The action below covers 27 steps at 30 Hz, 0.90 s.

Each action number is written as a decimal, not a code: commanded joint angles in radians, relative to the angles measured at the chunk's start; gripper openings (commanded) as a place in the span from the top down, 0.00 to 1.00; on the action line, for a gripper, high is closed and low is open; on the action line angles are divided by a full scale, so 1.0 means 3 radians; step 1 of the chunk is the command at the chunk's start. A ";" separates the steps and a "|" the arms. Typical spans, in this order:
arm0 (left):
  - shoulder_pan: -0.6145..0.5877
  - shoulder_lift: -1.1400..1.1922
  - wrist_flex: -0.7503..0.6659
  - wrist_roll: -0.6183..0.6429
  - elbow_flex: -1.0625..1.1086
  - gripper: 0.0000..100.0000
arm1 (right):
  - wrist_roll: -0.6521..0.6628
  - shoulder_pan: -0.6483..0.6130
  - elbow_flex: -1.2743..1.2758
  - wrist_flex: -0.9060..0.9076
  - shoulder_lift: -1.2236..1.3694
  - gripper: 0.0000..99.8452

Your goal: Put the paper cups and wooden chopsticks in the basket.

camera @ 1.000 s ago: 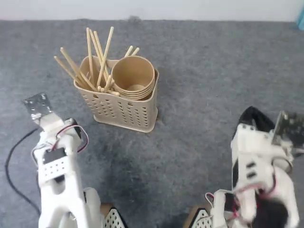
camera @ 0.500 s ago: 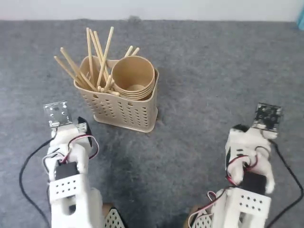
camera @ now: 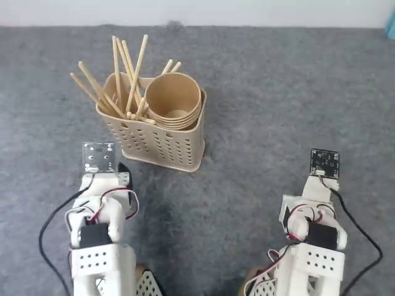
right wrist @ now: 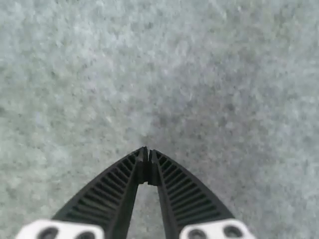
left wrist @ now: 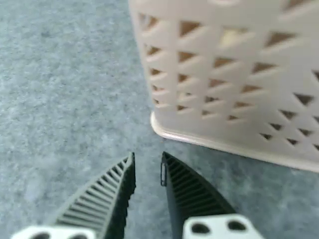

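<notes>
Since paper cups (camera: 174, 102) and chopsticks (camera: 131, 98) stand in basket (camera: 162, 148) at eleven o'clock, task looks done: left jaws slightly parted, empty, near basket; right jaws clenched, empty, five o'clock.

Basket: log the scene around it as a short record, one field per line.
basket: upright on the grey carpet, beige, perforated
paper cups: stacked inside the basket
wooden chopsticks: standing in the basket beside the cups, leaning outward
left pincer: slightly open, empty, close to the basket's base
right pincer: shut, empty, over the carpet
task: looks done
</notes>
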 commanded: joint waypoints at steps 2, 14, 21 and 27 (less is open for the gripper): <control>0.0107 -0.0471 0.0266 -0.0031 0.0136 0.92 | 0.0041 0.0084 -0.0020 0.0090 -0.0059 0.99; -0.0517 -0.0951 0.1442 -0.0015 0.0105 0.92 | 0.0031 0.0315 0.0348 -0.0028 -0.0064 0.99; -0.0573 -0.0951 0.1458 -0.0026 0.0100 0.92 | 0.0036 0.0315 0.0348 -0.0028 -0.0064 0.99; -0.0568 -0.0951 0.1453 -0.0010 0.0100 0.92 | 0.0036 0.0315 0.0348 -0.0028 -0.0064 0.99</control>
